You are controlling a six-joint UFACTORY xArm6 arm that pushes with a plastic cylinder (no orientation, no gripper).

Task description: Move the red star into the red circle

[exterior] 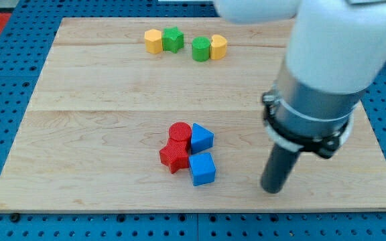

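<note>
The arm enters from the view's top right; its pale upper housing is blurred and cut off by the frame edges, so only the grey collar and the dark rod below it are clearly readable. My tip point(271, 190) rests on the wooden board point(99, 120) near the view's bottom, well to the right of the central cluster and touching no block. The rod carries no fingers, so nothing is grasped or held. The red star point(174, 158) lies in the central cluster, pressed against the red circle point(179, 131) directly above it — the seam between the two is hard to make out because both share one colour. A blue block point(202, 138), wedge-like in shape, touches the circle's right side; a blue cube point(202, 169) sits just right of the star. Near the view's top edge stands a row of four: a yellow block point(153, 41) touching a green block point(173, 39), then a green cylinder point(201, 49) touching a second yellow block point(218, 46). Their exact shapes are too small to confirm.
</note>
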